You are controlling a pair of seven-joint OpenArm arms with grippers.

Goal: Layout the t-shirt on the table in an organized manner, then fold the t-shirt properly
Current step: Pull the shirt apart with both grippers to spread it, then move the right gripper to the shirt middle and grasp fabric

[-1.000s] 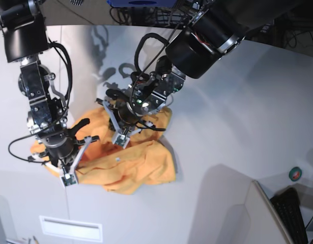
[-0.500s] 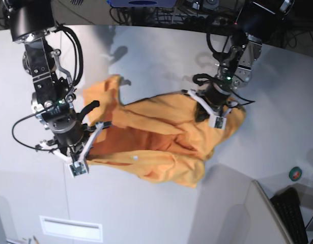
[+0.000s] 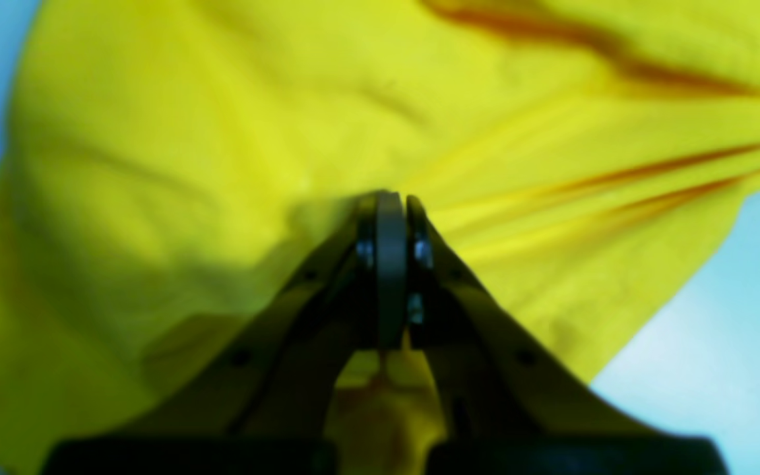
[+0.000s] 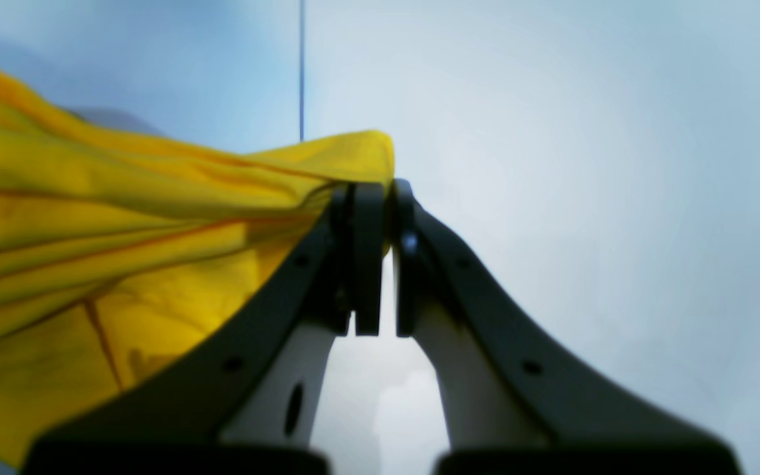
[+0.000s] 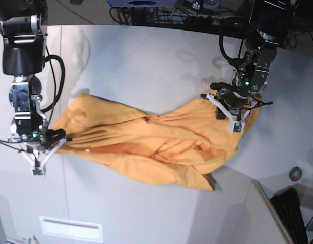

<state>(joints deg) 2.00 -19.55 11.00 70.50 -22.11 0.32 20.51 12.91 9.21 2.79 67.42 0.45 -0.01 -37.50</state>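
**Shirt held at two ends, spreading under way, no fold yet**

Left gripper [image 3: 390, 218]: jaws pressed together, pinching a bunch of cloth of the large orange-yellow short-sleeved cotton t-shirt [image 5: 146, 145]. Creases fan out from the pinch toward the right of the left wrist view, so the cloth looks pulled taut there.

Right gripper [image 4: 373, 198]: jaws all but closed on a thin edge of the same shirt; the fabric runs off to the left of the right wrist view in long taut folds.

Base view: left gripper [image 5: 232, 119] sits at the shirt's right end, right gripper [image 5: 44, 147] at its left end, the two well apart. The shirt hangs between them as a long twisted band over the wide smooth white-grey table [image 5: 146, 66], its lower middle sagging onto or just above the surface; I cannot tell which.

Progress, as a judgement: layout is only begun. The garment is opened lengthwise but bunched and twisted through the middle, one flap doubled under at the lower right. Flattening it on the table, squaring sleeves and hem, and all of the folding remain.

Hard to make out:
- Which parts of the shirt each gripper holds (sleeve, shoulder, hem): not clear.
- Collar and neck tag: not found in any view.
- A thin dark line shows inside the cloth in the right wrist view; marking or seam, unclear.
- Both wrist views are blurred; the left one is almost filled with cloth.
- Thin dark seam line [image 4: 301, 66] on the table shows above the shirt in the right wrist view.
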